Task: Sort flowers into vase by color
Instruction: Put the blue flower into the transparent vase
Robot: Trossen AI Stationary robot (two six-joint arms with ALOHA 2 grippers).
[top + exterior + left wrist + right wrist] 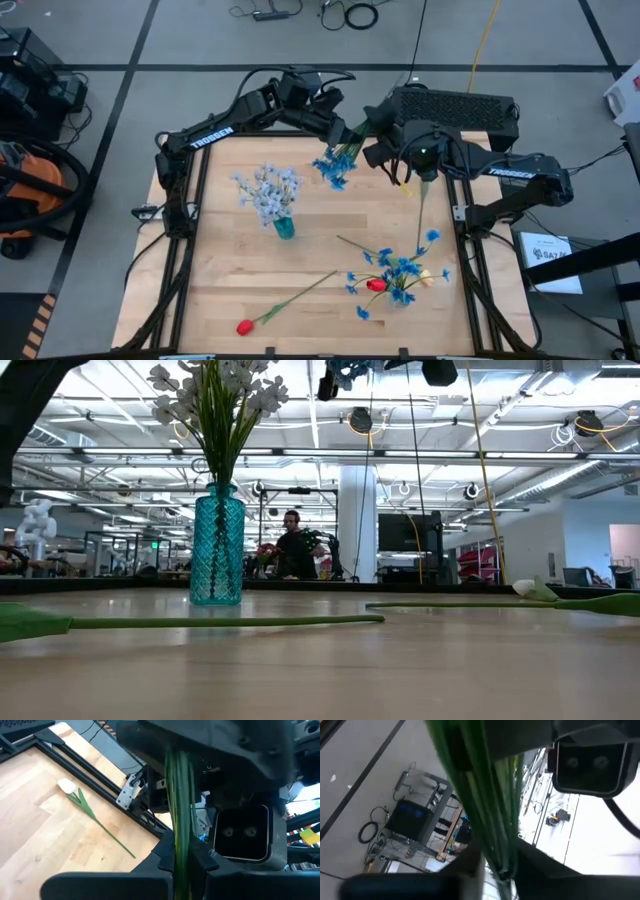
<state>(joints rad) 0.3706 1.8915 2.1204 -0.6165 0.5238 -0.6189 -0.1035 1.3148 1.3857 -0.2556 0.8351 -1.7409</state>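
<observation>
A bunch of bright blue sprays [334, 168] hangs in the air over the table's far middle, its green stems [355, 133] slanting up to both grippers. My left gripper [343, 127] and my right gripper [378, 143] meet there, each shut on the stems. A teal vase [284, 228] holding pale blue-white sprays [266, 190] stands left of centre. A red tulip [245, 326] lies at the near left. A white tulip [66, 785] lies on the wood at the right. My left gripper pinches the bundle of green stems [178, 851] between its two fingers, well above the blue heads. The bunch is lifted clear of the table, heads hanging below. My right gripper has the same stems [496, 851] between its two fingers, coming level from the table's right. Its own fingers hide the exact contact.
A heap of blue sprays [402, 272] with a red tulip [376, 285] and a pale bud lies at the near right. A black box [455, 105] sits beyond the far edge. Bare wood lies between the vase and the heap. A person [293, 550] stands far behind the table.
</observation>
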